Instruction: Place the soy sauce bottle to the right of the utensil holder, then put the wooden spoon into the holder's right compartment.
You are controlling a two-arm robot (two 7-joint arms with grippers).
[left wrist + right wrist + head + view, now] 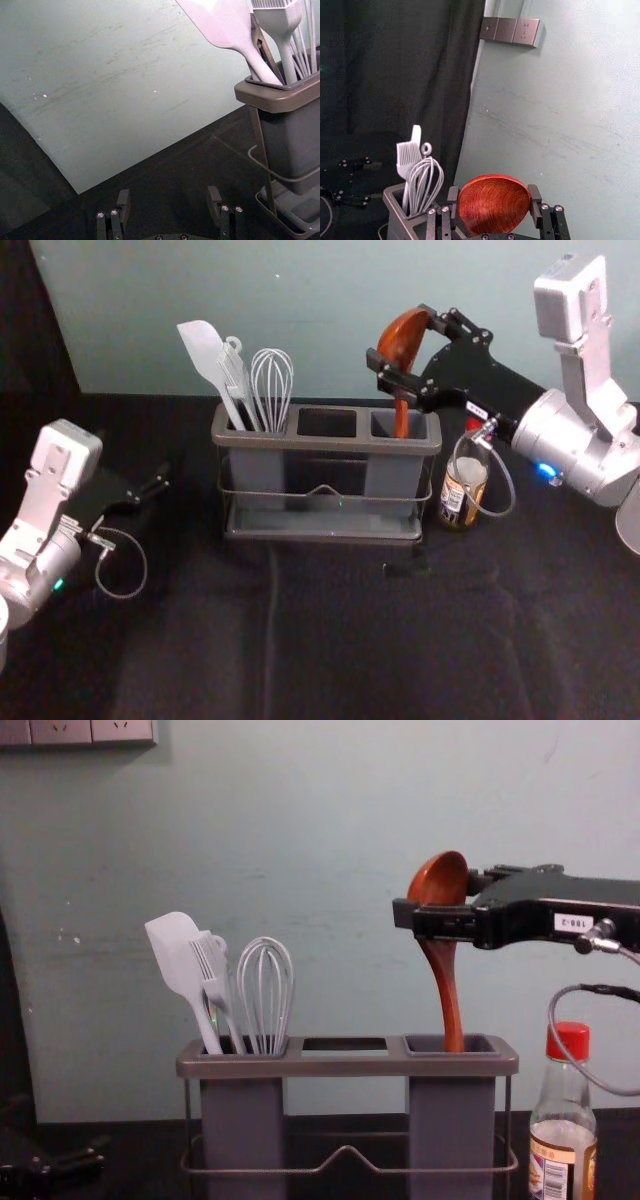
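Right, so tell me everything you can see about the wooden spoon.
The wooden spoon is reddish brown and glossy, with visible grain, a rounded bowl and a slender, slightly curved handle. It stands nearly upright, bowl up, gripped at the bowl's sides by the right gripper. Its handle reaches down into the mouth of the right compartment of the utensil holder; how deep, or whether it touches inside, I can't tell.

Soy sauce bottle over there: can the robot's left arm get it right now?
Probably not easily: the utensil holder stands between the left gripper, open over on its left, and the bottle.
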